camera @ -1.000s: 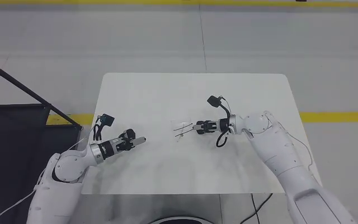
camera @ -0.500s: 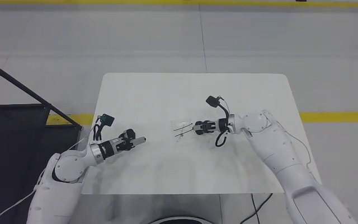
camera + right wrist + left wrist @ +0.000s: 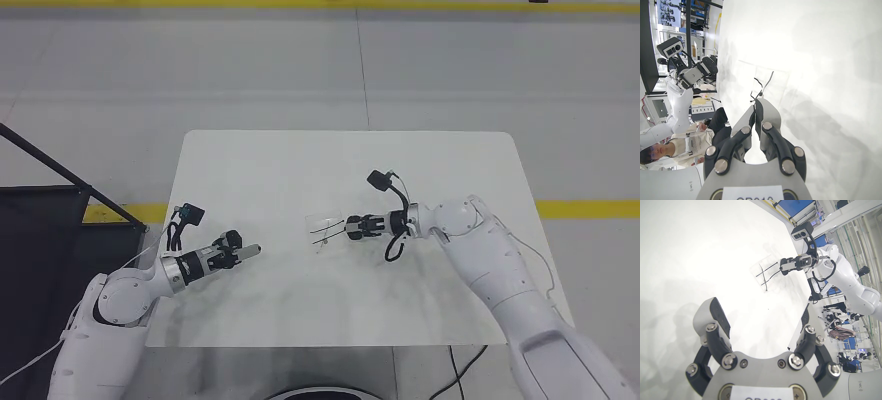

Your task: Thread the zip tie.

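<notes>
A clear flat tray (image 3: pixel 316 220) lies mid-table with thin black zip ties (image 3: pixel 326 233) on it. My right gripper (image 3: pixel 347 230) sits at the tray's right edge, shut on one zip tie (image 3: pixel 752 97) that sticks out beyond the fingertips (image 3: pixel 758 106). In the left wrist view that zip tie (image 3: pixel 772 275) curves down from the right gripper (image 3: pixel 782 269) onto the tray (image 3: pixel 754 266). Another zip tie (image 3: pixel 770 78) lies loose on the tray (image 3: pixel 780 79). My left gripper (image 3: pixel 252 249) is open and holds nothing, high over the table to the left of the tray, with its pads (image 3: pixel 719 313) wide apart.
The white table (image 3: pixel 300 160) is bare around the tray. A black frame (image 3: pixel 50 165) stands off the table's left side. The table's near edge (image 3: pixel 330 345) runs close below both arms.
My right gripper has edged slightly left toward the tray with the zip tie in it. The left arm has stayed still.
</notes>
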